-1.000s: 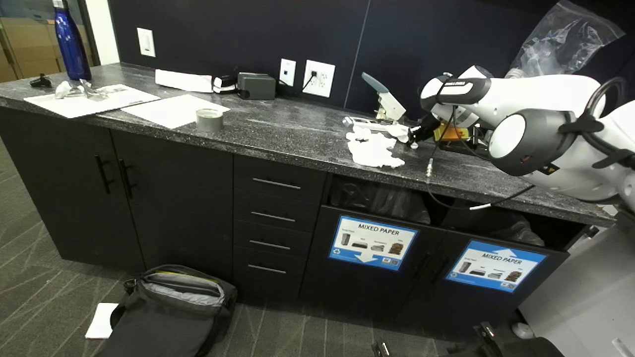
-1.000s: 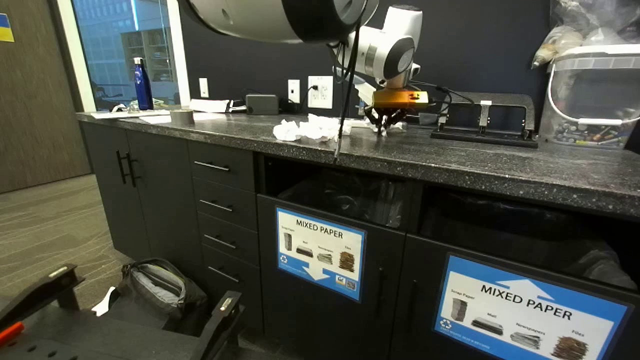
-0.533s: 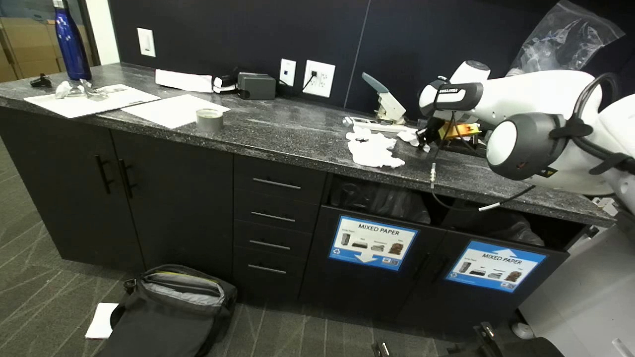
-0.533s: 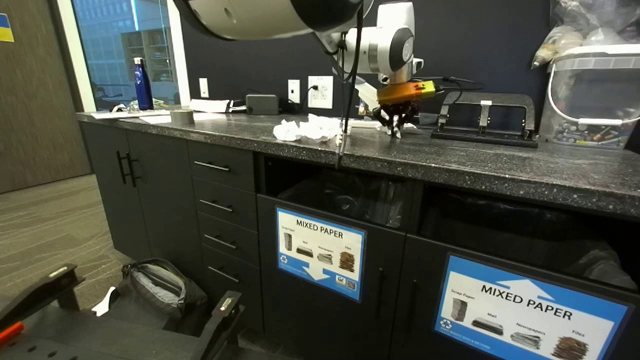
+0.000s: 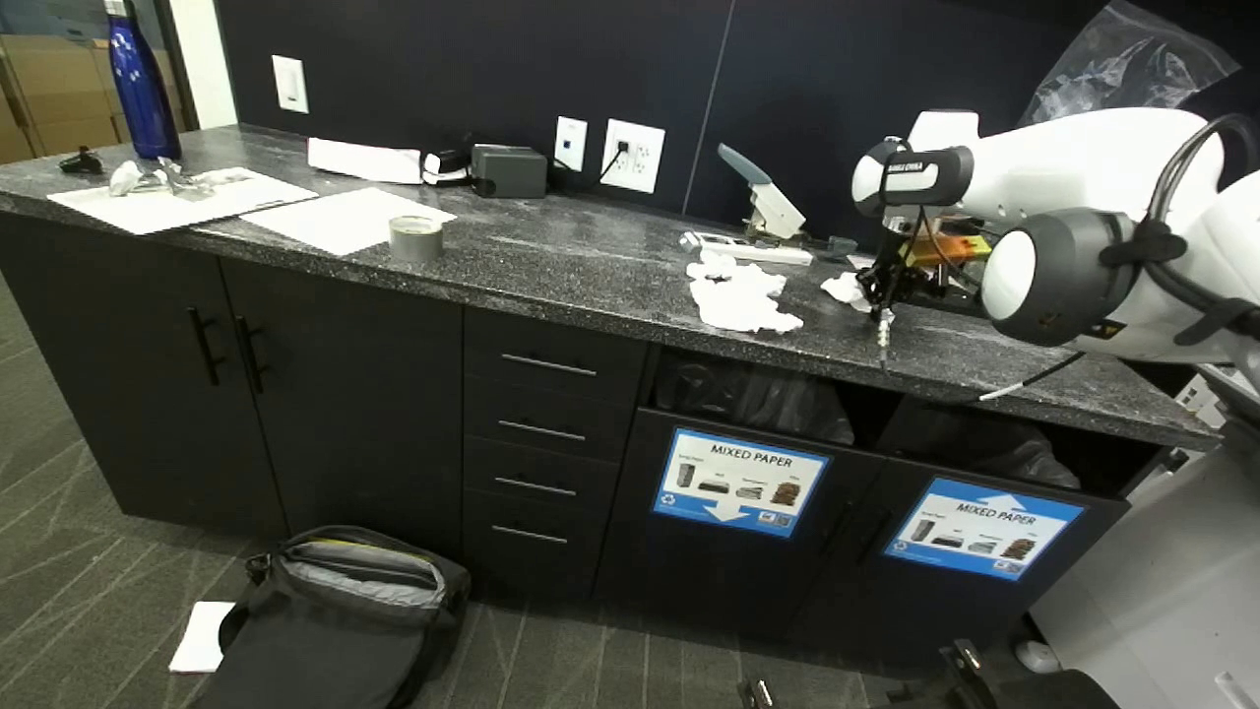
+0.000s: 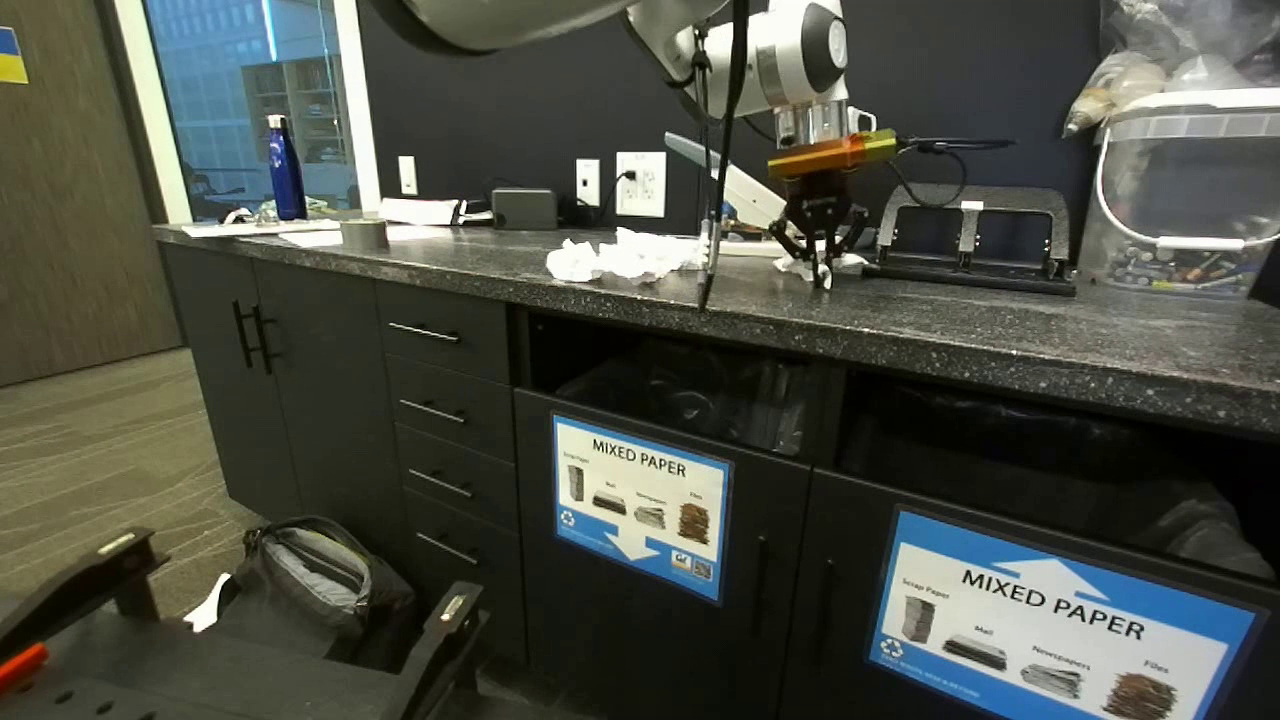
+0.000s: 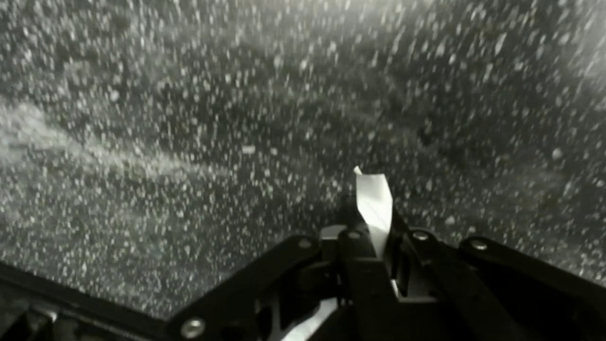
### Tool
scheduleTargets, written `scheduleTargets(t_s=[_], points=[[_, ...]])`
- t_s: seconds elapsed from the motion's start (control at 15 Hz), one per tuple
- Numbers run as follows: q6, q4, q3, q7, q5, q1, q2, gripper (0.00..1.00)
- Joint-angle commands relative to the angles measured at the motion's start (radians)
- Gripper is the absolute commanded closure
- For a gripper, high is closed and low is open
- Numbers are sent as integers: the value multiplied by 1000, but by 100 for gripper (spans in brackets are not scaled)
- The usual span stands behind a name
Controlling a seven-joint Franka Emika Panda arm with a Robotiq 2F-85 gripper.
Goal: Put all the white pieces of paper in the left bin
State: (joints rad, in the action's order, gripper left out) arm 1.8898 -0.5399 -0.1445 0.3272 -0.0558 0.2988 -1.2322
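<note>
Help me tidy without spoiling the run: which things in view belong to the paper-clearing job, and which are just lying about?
Part of the job:
hand, gripping a paper scrap
crumpled papers on the counter
left bin under the counter

Just lying about:
flat white sheets (probably not scrap)
tape roll
blue bottle
hole punch
bag
</note>
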Motion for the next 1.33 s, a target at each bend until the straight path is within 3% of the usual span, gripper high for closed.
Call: scheduleTargets(t_s=[0.0, 0.33, 0.67, 1.27], points=[[-208, -86, 16, 62, 13, 15, 92, 87], [-465, -201, 30, 182, 15, 38, 189, 87], [-634, -411, 33, 317, 5, 39, 318, 87], [-642, -837, 34, 395, -1, 22, 547, 87]])
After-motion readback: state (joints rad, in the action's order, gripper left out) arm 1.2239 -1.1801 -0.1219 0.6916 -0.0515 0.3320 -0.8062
